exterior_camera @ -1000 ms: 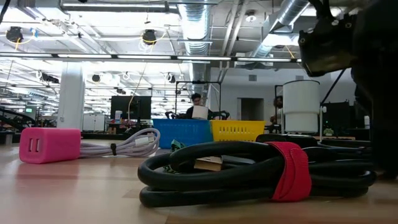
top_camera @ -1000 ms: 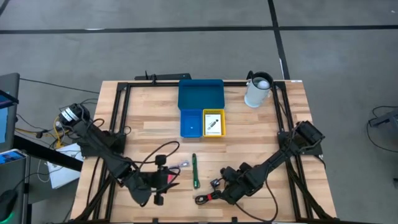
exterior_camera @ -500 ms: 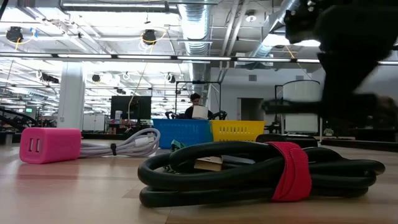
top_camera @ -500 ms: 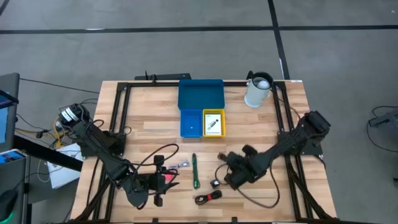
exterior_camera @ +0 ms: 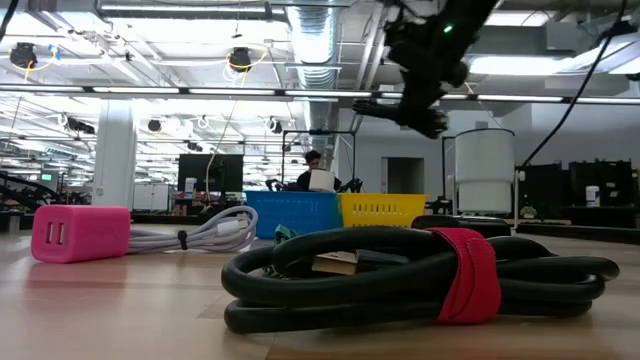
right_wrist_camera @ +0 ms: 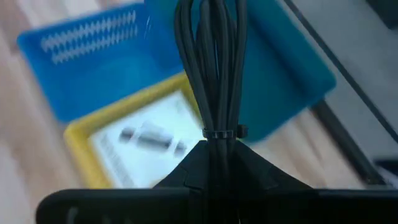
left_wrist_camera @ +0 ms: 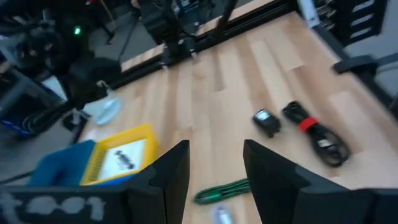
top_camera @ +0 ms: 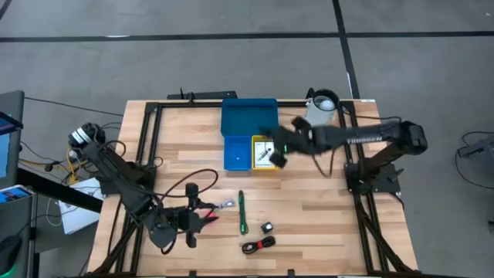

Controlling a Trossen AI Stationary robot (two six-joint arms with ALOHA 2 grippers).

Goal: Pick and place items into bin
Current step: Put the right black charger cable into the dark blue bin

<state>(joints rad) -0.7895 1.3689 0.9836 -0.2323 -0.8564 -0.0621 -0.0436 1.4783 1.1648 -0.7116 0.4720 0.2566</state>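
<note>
left claw: open, raised | right claw: clamped, arm outstretched, raised

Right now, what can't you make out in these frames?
- Print on the white card in the yellow bin: too small from above, blurred in the right wrist view.
- Far end of the black cable bundle in the right end effector: cut off by the frame edge.
- Small black piece: too small to identify.
</note>
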